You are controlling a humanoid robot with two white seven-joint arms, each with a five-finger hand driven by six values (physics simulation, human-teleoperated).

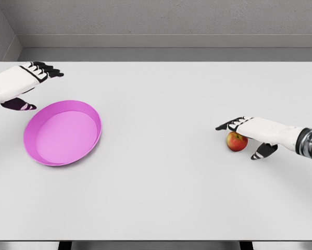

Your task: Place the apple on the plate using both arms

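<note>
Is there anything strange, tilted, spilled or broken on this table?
Nothing stands out. The pink plate lies flat and empty at the left, near the open left hand. The apple rests whole on the table, under the open right hand. No spill shows.

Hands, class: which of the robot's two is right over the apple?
The right hand, fingers spread above the apple near the table's right edge. The left hand hangs open beside the pink plate.

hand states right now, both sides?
Left hand: open, holding nothing, beside the round pink plate.
Right hand: open, fingers spread over the small red apple, not closed on it.
</note>
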